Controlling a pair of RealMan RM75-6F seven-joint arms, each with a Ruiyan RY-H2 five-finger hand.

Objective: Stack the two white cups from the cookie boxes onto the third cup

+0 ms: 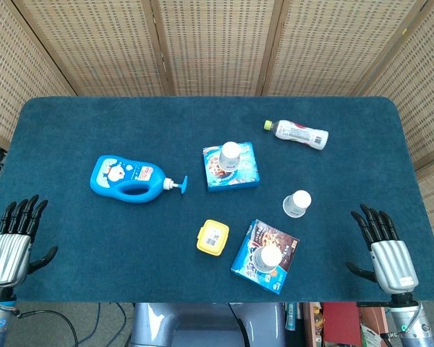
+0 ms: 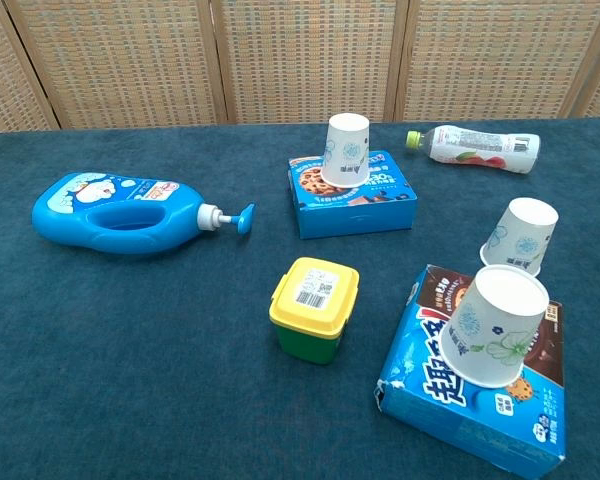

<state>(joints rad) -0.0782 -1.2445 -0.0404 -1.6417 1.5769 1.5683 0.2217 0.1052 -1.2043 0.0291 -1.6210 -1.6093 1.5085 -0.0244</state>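
My left hand [image 1: 11,242] and right hand [image 1: 385,246] lie at the near corners of the blue table [image 1: 72,275], fingers spread and straight, holding nothing, both well apart from everything else. Nearest me, between the hands, is the near box [image 2: 480,385], a blue cookie box with chocolate-chip cookies printed on it and white characters I cannot read; it sits askew with one corner dented. On it stands the near cup [image 2: 498,325], upside down, white with a pale leaf print. Just left of that box is a yellow tub [image 2: 315,305] with a green base and a barcode label on its lid; the print is too small to read. Just beyond the near box, on the cloth itself, stands the third cup [image 2: 520,235], also inverted, close to the box's far edge but not touching it as far as I can tell. Further back, near the middle, lies the far box [image 2: 352,195], flat and blue with the same cookie picture, and the far cup [image 2: 346,148] is upside down on it. To the left lies a blue pump bottle [image 2: 120,212] on its side with a cartoon face on its label, nozzle pointing toward the far box. Farthest, to the right, a drink bottle [image 2: 480,148] lies on its side, green cap to the left, its red-and-white label unreadable.
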